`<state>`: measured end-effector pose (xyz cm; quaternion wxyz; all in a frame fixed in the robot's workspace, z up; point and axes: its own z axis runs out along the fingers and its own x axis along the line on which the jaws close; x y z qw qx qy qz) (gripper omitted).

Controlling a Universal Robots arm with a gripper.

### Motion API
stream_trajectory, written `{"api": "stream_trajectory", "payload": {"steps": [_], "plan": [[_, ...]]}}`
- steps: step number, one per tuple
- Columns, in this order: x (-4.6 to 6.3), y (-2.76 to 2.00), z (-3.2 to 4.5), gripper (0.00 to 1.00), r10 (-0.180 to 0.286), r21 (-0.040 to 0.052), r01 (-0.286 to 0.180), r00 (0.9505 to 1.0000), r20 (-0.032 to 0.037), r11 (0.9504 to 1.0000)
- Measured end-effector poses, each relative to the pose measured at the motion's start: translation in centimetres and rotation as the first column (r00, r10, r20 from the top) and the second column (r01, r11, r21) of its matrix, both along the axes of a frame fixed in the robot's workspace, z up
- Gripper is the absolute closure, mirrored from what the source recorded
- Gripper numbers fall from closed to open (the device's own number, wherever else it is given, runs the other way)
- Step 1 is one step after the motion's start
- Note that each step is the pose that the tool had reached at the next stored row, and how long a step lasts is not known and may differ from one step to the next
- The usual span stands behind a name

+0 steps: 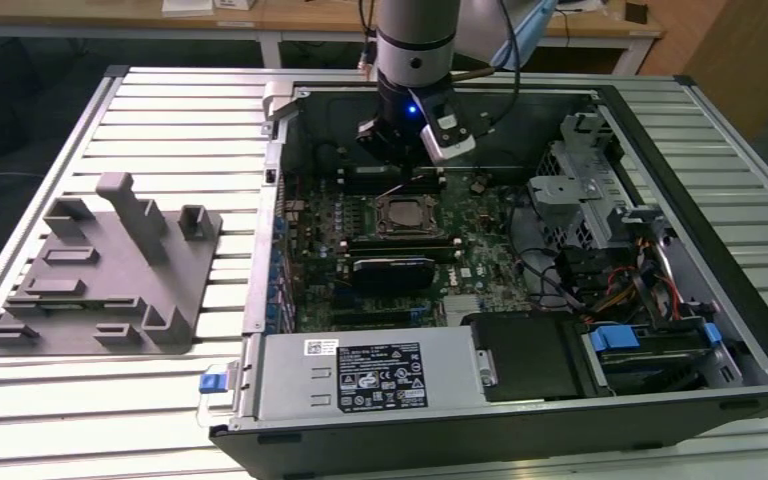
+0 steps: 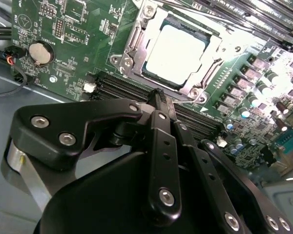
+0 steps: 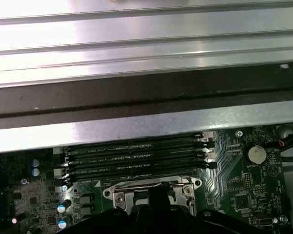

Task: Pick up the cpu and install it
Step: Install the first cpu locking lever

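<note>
In the second wrist view the black fingers point(image 2: 158, 105) are drawn together to a single tip with nothing between them, clenched on empty air. That tip hangs just short of the socket point(image 2: 173, 53), above the black memory slots point(image 2: 132, 87) beside it, touching neither as far as the view tells.

The cpu point(image 2: 175, 48) lies flat in the socket, its pale metal top lit bright, framed by the silvery bracket point(image 2: 136, 46). In the exterior view the cpu point(image 1: 399, 212) sits at the middle of the green board point(image 1: 478, 265), with the gripper point(image 1: 404, 150) hovering just behind it, toward the far wall of the case.

In the first wrist view the bracket point(image 3: 112, 192) and the memory slots point(image 3: 136, 156) show past the gripper's dark body, and a round coin cell point(image 3: 256, 154) sits on the board off to one side.

The open case point(image 1: 704, 390) lies on a slatted metal desk point(image 1: 157, 110). On the exterior view's left, well apart from the case, a gray holder point(image 1: 104, 275) rests on the desk.
</note>
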<state>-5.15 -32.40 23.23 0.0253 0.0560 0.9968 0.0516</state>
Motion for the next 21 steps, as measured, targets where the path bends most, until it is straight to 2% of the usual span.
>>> {"api": "stream_trajectory", "payload": {"steps": [5, 6, 7, 10, 16, 18, 21], "plan": [[0.0, 0.00, -0.01, 0.89, 0.000, 0.0009, 0.000, 1.0000, 0.0003, 1.0000], [0.0, 0.00, -0.04, 0.89, 0.000, 0.0050, 0.000, 1.0000, 0.0020, 1.0000], [0.0, 0.00, -0.09, 0.89, 0.000, 0.0092, 0.000, 1.0000, 0.0054, 1.0000], [-0.1, 0.00, -0.29, 0.89, 0.000, 0.0142, 0.000, 0.9998, 0.0182, 0.9999], [-0.3, 0.00, -1.01, 0.89, 0.000, 0.0196, 0.000, 0.9996, 0.0281, 0.9998], [-0.3, -0.01, -1.15, 0.89, 0.000, 0.0270, -0.001, 0.9996, 0.0299, 0.9996], [-0.3, 0.00, -1.31, 0.89, -0.001, 0.0434, -0.001, 0.9994, 0.0335, 0.9991]]}}
